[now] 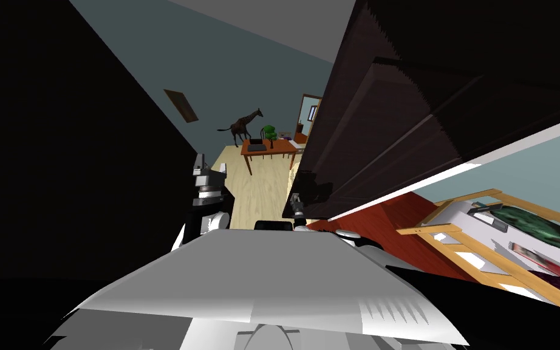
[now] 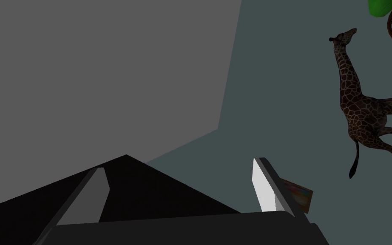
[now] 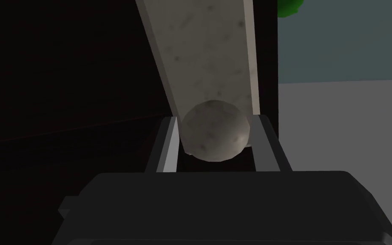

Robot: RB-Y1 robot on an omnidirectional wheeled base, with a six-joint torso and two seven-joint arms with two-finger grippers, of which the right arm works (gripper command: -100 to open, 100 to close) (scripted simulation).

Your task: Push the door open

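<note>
Close in, the dark panelled door (image 1: 394,121) stands ajar right of centre, its round grey knob (image 3: 215,130) clamped between the right gripper's (image 3: 215,121) fingers. The left gripper (image 2: 179,165) hangs raised at left, fingers spread. Far beyond: wooden table (image 1: 266,149), giraffe figure (image 1: 243,124).

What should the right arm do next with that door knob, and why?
Probably push the round grey knob forward. The right gripper is shut on it, and the dark door stands only partly open, with light floor showing past its edge.
</note>
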